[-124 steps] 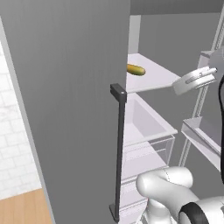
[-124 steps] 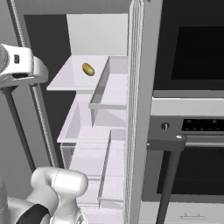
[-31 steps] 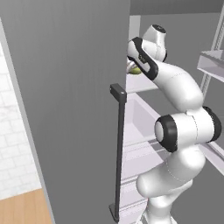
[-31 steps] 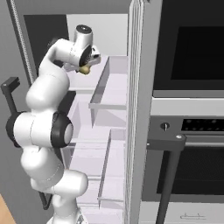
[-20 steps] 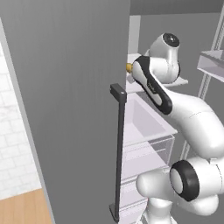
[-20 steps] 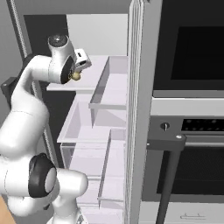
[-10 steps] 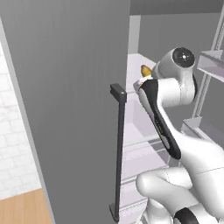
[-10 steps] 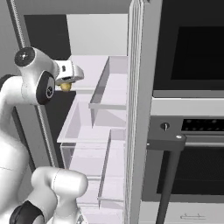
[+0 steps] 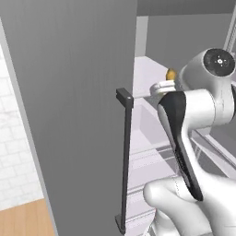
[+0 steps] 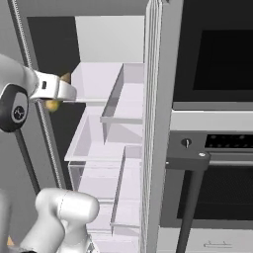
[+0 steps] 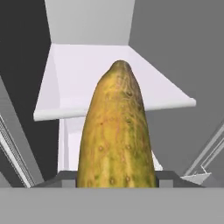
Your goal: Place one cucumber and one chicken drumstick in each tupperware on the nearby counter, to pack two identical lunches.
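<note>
My gripper (image 11: 116, 180) is shut on a yellow-green cucumber (image 11: 116, 131), which stands up between the two dark fingertips (image 11: 61, 178) in the hand view. In the left base view the cucumber's tip (image 9: 171, 73) pokes out above the gripper (image 9: 161, 87), just in front of the open fridge's upper shelf. In the right base view the gripper (image 10: 58, 91) is at the far left, level with that shelf, and the cucumber (image 10: 51, 105) shows above and below it. The chicken drumstick, the tupperware and the counter are out of view.
The open fridge door (image 9: 78, 92) with its dark vertical handle (image 9: 124, 156) stands close on the left. Inside are a white shelf (image 10: 99, 81), a clear drawer (image 10: 94, 143) and door bins (image 10: 123, 99). A built-in oven (image 10: 217, 143) with a dark handle (image 10: 190, 207) is to the right.
The arm has drawn back from the fridge shelf toward the base, carrying the cucumber out with it. The grip on the cucumber has held.
</note>
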